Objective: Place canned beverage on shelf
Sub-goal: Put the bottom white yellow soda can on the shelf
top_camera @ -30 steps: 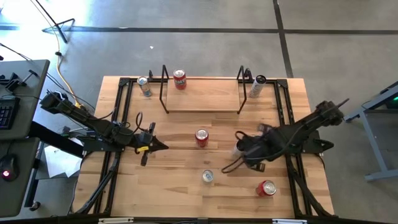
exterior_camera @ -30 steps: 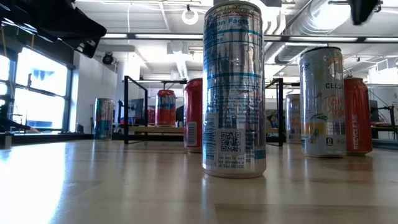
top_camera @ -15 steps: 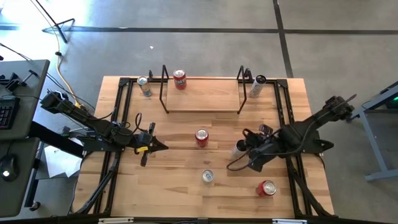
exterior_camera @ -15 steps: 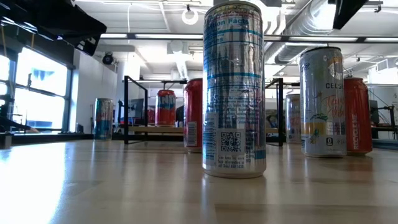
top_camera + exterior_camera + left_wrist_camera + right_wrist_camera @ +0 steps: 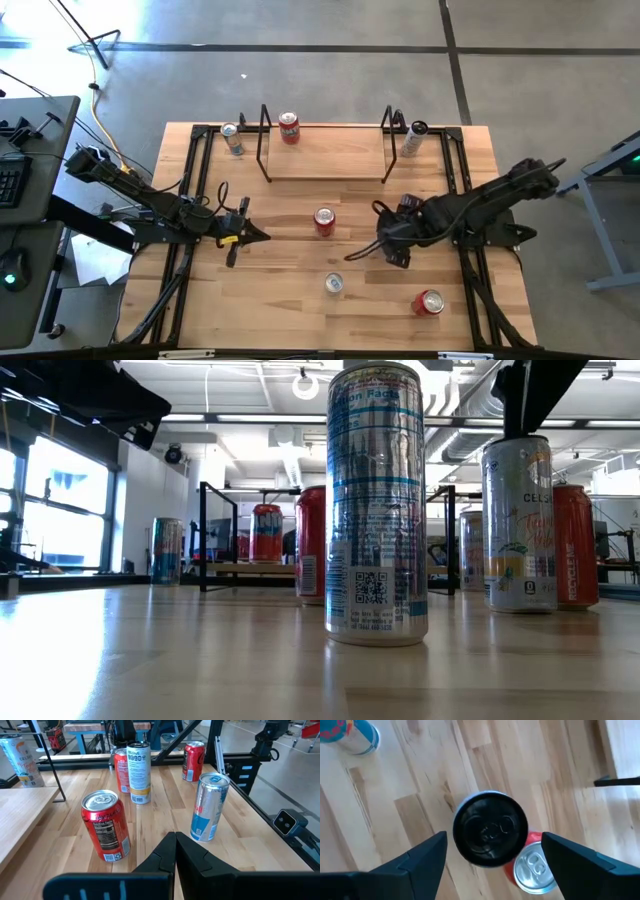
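Nearest me in the low view, a tall silver-and-blue can point(image 5: 377, 505) stands upright at frame center on the wooden table point(image 5: 150, 660). To its right stands a white Celsius can point(image 5: 518, 525), with my right arm's dark bulk directly above it. In the right wrist view, my right gripper point(image 5: 492, 857) has its fingers spread wide on either side of that can's black top point(image 5: 490, 829), not touching it. My left gripper point(image 5: 258, 236), left of center in the high view, has its fingers pressed together, holding nothing. A red soda can point(image 5: 324, 221) stands mid-table. Farthest, the shelf point(image 5: 325, 152) sits at upper center, carrying one red can point(image 5: 289, 127).
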{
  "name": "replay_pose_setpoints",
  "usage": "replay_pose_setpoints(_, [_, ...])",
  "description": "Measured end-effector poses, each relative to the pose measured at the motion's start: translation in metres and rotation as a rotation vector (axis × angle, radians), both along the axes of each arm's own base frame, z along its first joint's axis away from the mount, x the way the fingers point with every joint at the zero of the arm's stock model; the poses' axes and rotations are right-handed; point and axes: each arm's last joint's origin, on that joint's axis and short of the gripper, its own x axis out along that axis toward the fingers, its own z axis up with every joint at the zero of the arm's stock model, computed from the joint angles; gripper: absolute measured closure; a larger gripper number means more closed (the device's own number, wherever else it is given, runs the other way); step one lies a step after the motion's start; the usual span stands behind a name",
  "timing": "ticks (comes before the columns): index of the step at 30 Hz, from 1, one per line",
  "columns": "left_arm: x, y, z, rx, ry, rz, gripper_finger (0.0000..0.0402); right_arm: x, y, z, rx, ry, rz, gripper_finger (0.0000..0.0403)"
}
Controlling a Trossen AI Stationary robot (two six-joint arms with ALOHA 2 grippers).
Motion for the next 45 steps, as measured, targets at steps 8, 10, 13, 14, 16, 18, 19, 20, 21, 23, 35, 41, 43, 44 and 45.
replay_pose_setpoints(8, [0.000,0.000,0.000,0.000,0.002,-0.001,0.0401,0.012,-0.008,-0.010,0.044,0.058,0.006,0.0093])
replay_pose_setpoints(10, [0.000,0.000,0.000,0.000,0.002,-0.001,0.0402,0.016,-0.009,-0.014,0.057,0.073,0.015,0.0093])
replay_pose_setpoints(13, [0.000,0.000,0.000,0.000,0.002,-0.001,0.0402,0.022,-0.010,-0.022,0.066,0.110,0.035,0.0093])
replay_pose_setpoints(14, [0.000,0.000,0.000,0.000,0.002,-0.001,0.0401,0.024,-0.011,-0.024,0.069,0.122,0.036,0.0093])
replay_pose_setpoints(16, [0.000,0.000,0.000,0.000,0.002,-0.002,0.0402,0.027,-0.013,-0.029,0.066,0.139,0.027,0.0094])
replay_pose_setpoints(18, [0.000,0.000,0.000,0.000,0.002,-0.002,0.0402,0.029,-0.015,-0.032,0.068,0.150,0.019,0.0102])
replay_pose_setpoints(19, [0.000,0.000,0.000,-0.001,0.002,-0.002,0.0401,0.030,-0.016,-0.032,0.070,0.152,0.019,0.0111])
replay_pose_setpoints(20, [0.000,0.000,0.000,0.000,0.002,-0.002,0.0401,0.031,-0.017,-0.033,0.073,0.153,0.018,0.0123])
replay_pose_setpoints(21, [0.000,0.000,0.000,0.000,0.002,-0.002,0.0401,0.031,-0.017,-0.033,0.076,0.154,0.017,0.0137])
replay_pose_setpoints(23, [0.000,0.000,0.000,0.000,0.002,-0.002,0.0401,0.031,-0.020,-0.032,0.089,0.156,0.009,0.0163])
replay_pose_setpoints(35, [0.000,0.001,-0.001,0.002,-0.001,0.025,0.0401,0.052,-0.041,0.036,0.183,-0.026,-0.044,0.0163])
replay_pose_setpoints(41, [0.001,0.001,0.001,0.017,-0.026,0.022,0.0401,0.079,-0.093,0.076,0.092,0.019,-0.115,0.0163])
replay_pose_setpoints(43, [0.001,0.001,0.002,0.018,-0.030,0.022,0.0402,0.092,-0.116,0.085,0.077,-0.004,-0.124,0.0163])
replay_pose_setpoints(44, [0.001,0.001,0.001,0.018,-0.030,0.021,0.0402,0.099,-0.129,0.088,0.076,-0.029,-0.120,0.0163])
replay_pose_setpoints(45, [0.001,0.001,0.002,0.018,-0.030,0.022,0.0401,0.106,-0.142,0.092,0.085,-0.058,-0.114,0.0163])
